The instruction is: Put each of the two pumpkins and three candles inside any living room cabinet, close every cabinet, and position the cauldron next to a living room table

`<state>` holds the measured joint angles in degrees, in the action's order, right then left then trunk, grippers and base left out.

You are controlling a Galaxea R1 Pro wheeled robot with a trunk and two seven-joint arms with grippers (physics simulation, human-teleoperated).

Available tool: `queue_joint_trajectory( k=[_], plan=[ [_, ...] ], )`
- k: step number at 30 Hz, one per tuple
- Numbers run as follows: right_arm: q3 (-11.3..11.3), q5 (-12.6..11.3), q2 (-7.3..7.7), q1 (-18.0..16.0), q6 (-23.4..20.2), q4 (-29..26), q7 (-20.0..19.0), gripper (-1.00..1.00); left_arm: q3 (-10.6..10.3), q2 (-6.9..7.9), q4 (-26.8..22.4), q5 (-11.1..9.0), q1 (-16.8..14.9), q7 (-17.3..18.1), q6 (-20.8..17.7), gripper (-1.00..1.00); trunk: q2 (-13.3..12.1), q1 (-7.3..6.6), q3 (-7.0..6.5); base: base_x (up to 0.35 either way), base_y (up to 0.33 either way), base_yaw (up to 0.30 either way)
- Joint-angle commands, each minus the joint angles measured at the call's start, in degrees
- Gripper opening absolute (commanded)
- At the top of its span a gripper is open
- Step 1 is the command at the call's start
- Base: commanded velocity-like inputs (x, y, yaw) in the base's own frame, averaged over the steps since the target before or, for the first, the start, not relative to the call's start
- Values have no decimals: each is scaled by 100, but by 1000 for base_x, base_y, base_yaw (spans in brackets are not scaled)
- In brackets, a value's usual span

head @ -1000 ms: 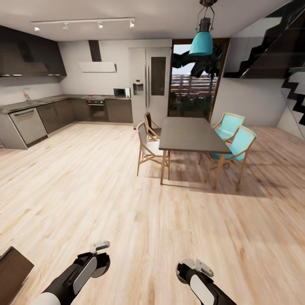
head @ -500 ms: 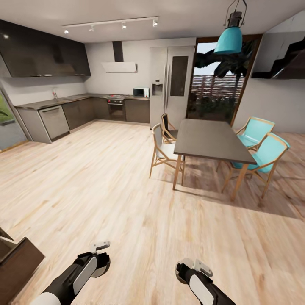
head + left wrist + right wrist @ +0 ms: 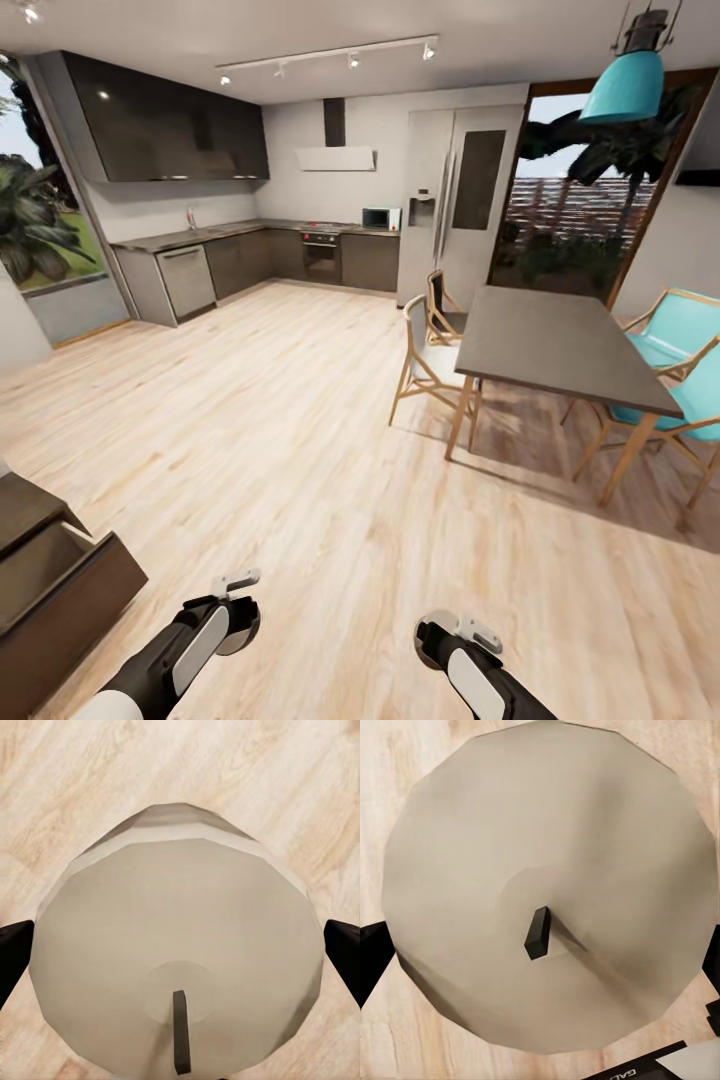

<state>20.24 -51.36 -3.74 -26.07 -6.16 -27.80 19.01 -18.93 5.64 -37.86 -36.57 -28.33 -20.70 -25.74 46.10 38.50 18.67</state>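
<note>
On my head view the room is bright and evenly lit. Daylight enters from the glass door [image 3: 585, 190] at the back and from a window [image 3: 40, 215] on the left. Small spot lights [image 3: 330, 62] on the ceiling give white dots of glare on the glossy dark upper cupboards [image 3: 165, 130]. The dining table [image 3: 555, 345] and the chairs throw soft shadows on the wood floor [image 3: 250, 430]. Straight lines bend near the edges, as from a wide lens. In both wrist views the candle [image 3: 176, 960] is very close, softly shaded, a little blurred and faceted.
</note>
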Motion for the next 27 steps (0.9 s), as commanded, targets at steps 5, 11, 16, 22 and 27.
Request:
queue_joint_trajectory(
  k=[5,11,16,22,27],
  plan=[
    [33,-23,5,-4,-17,-14,42,-100,-43,7,-11,-52,-6,-57,-10,-100,6,1,7,10,0,292],
    [33,-23,11,-4,-19,-14,42,-100,-41,7,-11,-52,-6,-57,-10,-100,6,1,7,1,0,292],
    [33,-23,15,-4,-20,-14,42,-100,-41,4,-11,-52,-6,-57,-10,-100,6,1,7,6,0,292],
    [38,-23,18,-4,-18,-14,42,-100,-48,-1,-11,-52,-5,-57,-10,-100,6,1,7,126,0,292],
    [36,-23,22,-4,-17,-14,42,-100,-49,-2,-11,-52,-6,-57,-10,-100,6,1,7,290,-24,292]
  ],
)
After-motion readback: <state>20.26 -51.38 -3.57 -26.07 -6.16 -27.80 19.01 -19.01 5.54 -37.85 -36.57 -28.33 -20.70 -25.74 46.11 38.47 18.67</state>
